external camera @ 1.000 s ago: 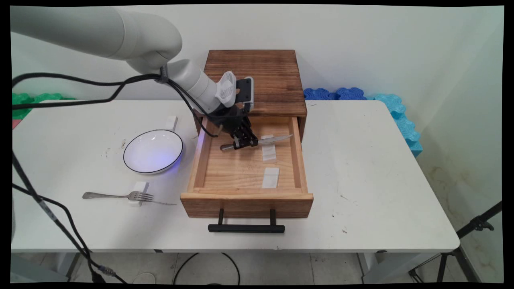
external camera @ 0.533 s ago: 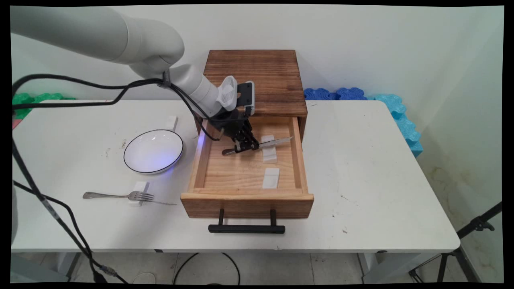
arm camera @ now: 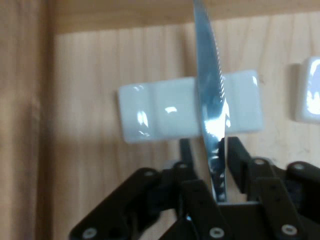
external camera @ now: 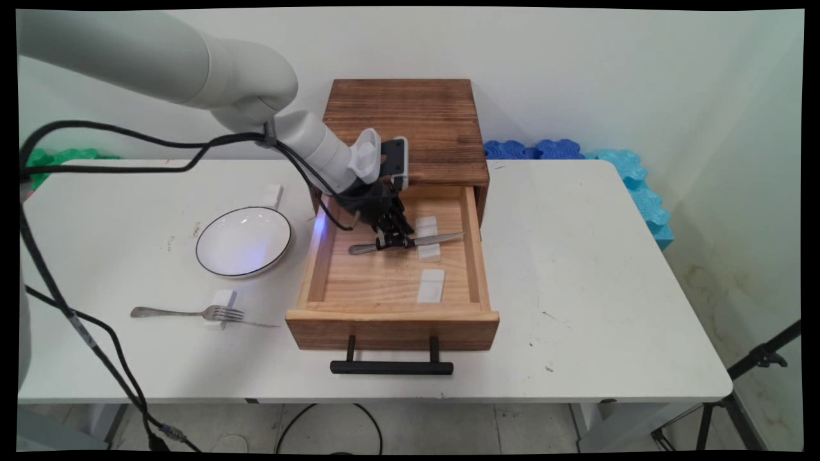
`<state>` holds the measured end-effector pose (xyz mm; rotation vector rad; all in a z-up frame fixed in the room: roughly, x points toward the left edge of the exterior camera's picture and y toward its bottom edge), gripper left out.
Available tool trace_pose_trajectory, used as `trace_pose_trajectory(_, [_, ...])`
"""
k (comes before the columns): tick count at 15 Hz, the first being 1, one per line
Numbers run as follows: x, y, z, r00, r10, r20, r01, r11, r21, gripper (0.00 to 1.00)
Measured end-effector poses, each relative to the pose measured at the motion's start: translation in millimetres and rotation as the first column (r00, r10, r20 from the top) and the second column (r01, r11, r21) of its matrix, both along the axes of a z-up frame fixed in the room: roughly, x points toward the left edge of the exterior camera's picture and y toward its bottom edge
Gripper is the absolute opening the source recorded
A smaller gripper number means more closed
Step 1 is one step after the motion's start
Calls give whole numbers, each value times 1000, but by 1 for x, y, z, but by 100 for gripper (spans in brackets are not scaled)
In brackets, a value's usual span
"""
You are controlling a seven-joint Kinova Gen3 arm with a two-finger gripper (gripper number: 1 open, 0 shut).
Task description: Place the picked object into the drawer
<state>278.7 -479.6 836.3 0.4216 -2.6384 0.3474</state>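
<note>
My gripper [external camera: 392,242] is down inside the open wooden drawer [external camera: 391,315], shut on a silver table knife [external camera: 442,238] near where handle meets blade. The knife lies almost level, handle to the left, with its blade across a white rest block [external camera: 428,224] on the drawer floor. In the hand view the knife [arm camera: 210,90] runs straight up from the gripper [arm camera: 210,150] and crosses the white rest [arm camera: 150,112]; whether it touches the block I cannot tell. A second white rest [external camera: 431,285] lies nearer the drawer's front.
The drawer sticks out of a dark wooden cabinet [external camera: 410,121] and has a black handle [external camera: 391,367]. Left of it are a white plate [external camera: 243,241], a fork [external camera: 192,313] on a white block [external camera: 223,299], and another white block [external camera: 273,194]. Cables hang at left.
The gripper has sunk lower into the drawer with the knife. The knife has levelled out and now lies across the white rest.
</note>
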Motion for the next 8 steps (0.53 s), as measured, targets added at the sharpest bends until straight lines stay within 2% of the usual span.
trace_pose_trajectory(8, [-6,-1,-5,1000,-6,-5,6,1000,1,100])
